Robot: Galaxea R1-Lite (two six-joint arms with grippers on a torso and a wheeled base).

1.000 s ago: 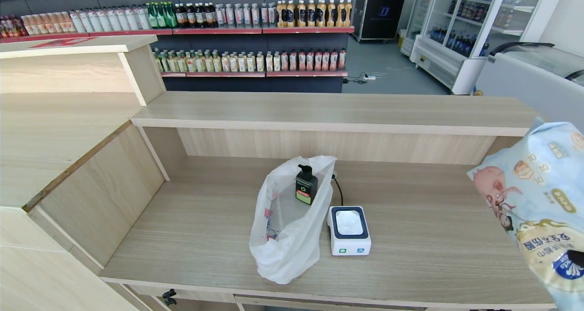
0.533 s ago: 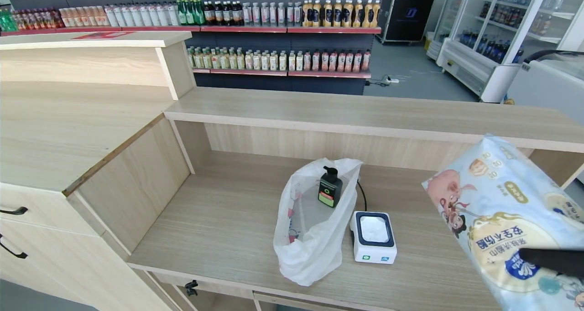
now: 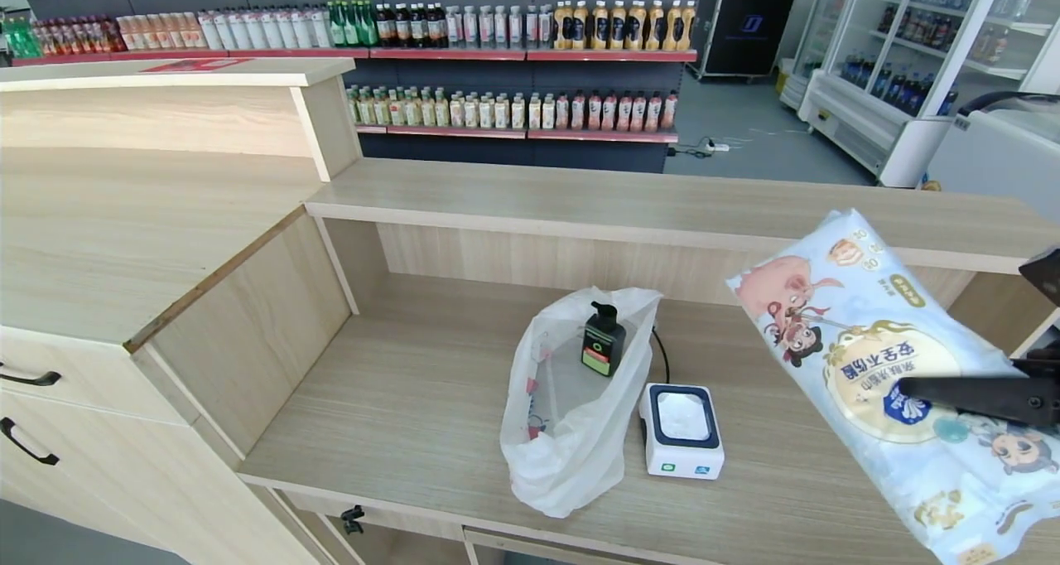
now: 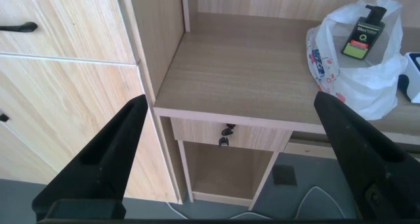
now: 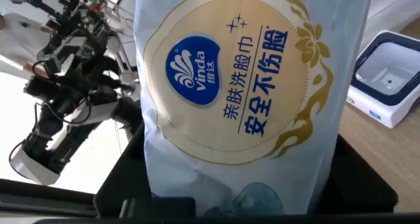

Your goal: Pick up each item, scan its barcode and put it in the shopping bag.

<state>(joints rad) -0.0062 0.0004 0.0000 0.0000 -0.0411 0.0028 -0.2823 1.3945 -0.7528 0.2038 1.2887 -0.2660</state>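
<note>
My right gripper (image 3: 921, 389) is shut on a large pale-blue soft pack with cartoon print (image 3: 878, 358), held tilted in the air over the counter's right part, to the right of the scanner. In the right wrist view the pack (image 5: 243, 99) sits between the dark fingers (image 5: 121, 188), with the white scanner (image 5: 387, 79) beyond it. The scanner (image 3: 681, 430) stands on the counter beside a white plastic shopping bag (image 3: 563, 432), which holds a black pump bottle (image 3: 603, 351). My left gripper (image 4: 230, 165) hangs open and empty in front of the counter's front edge, left of the bag (image 4: 354, 79).
The work surface is a recessed wooden counter (image 3: 414, 416) with a raised ledge (image 3: 629, 205) behind and a high side wall (image 3: 248, 333) on the left. Drawers (image 4: 59, 86) sit below left. A black cable (image 3: 662, 350) runs from the scanner. Drink shelves line the room behind.
The head camera has shifted, sliding the scene rightward. Relative to the scanner, the pack has moved left and slightly up in my right gripper, which shows more fully now.
</note>
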